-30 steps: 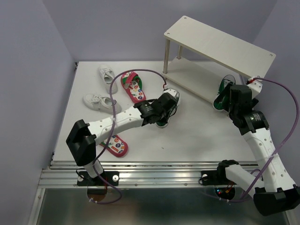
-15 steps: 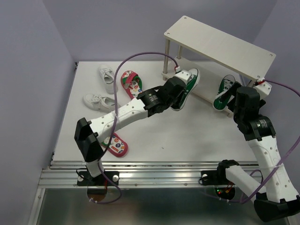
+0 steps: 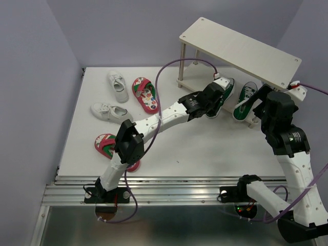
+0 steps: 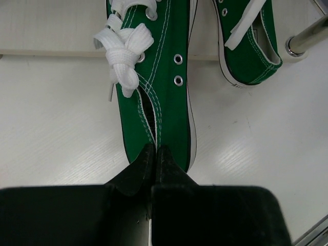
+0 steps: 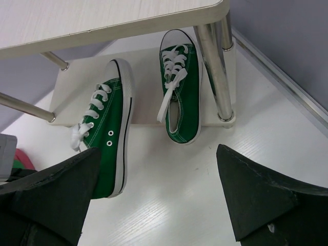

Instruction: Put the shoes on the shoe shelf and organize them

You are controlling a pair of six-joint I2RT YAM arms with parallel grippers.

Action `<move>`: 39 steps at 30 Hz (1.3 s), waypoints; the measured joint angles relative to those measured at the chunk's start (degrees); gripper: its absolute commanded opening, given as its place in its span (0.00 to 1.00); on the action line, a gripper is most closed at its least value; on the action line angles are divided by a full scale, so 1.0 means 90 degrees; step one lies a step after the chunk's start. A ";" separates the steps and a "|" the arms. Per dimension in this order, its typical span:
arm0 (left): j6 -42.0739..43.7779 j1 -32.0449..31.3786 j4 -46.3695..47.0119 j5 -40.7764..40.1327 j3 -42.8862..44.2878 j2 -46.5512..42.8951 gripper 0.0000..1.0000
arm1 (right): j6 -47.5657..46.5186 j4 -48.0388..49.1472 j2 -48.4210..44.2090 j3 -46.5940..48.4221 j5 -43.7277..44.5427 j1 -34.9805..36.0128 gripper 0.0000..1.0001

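Note:
My left gripper (image 3: 211,104) is shut on the heel of a green sneaker (image 3: 222,94). The sneaker's toe reaches over the front edge of the shoe shelf's (image 3: 241,48) lower board, and its heel hangs out over the table. In the left wrist view the fingers (image 4: 155,154) pinch the heel seam of this sneaker (image 4: 159,77). The second green sneaker (image 3: 245,100) lies on the lower board just to the right, and it also shows in the left wrist view (image 4: 251,46). My right gripper (image 5: 159,174) is open and empty, hovering in front of both green sneakers (image 5: 110,138) (image 5: 182,92).
Two white sneakers (image 3: 118,85) (image 3: 110,111) and a red-pink flip-flop (image 3: 145,94) lie at the table's left. The other flip-flop (image 3: 110,146) is partly hidden under my left arm. A shelf post (image 5: 215,66) stands right of the second green sneaker. The purple wall is close behind the shelf.
My left arm has carried the green sneaker from the table's middle up and right to the lower board, beside the other green one. My right arm has drawn back slightly to the right.

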 measured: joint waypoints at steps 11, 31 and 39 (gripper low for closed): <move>0.0134 -0.0117 0.0680 0.0155 0.0551 0.0838 0.00 | 0.0049 -0.0486 0.0185 0.0260 -0.0129 0.0000 1.00; 0.0301 -0.0109 0.2149 -0.0138 0.0947 0.1671 0.00 | 0.0075 -0.0826 0.0418 0.0709 -0.0175 0.0000 1.00; 0.0444 -0.0036 0.2521 -0.0238 0.1056 0.2081 0.00 | 0.0070 -0.0952 0.0503 0.0916 -0.0321 0.0000 1.00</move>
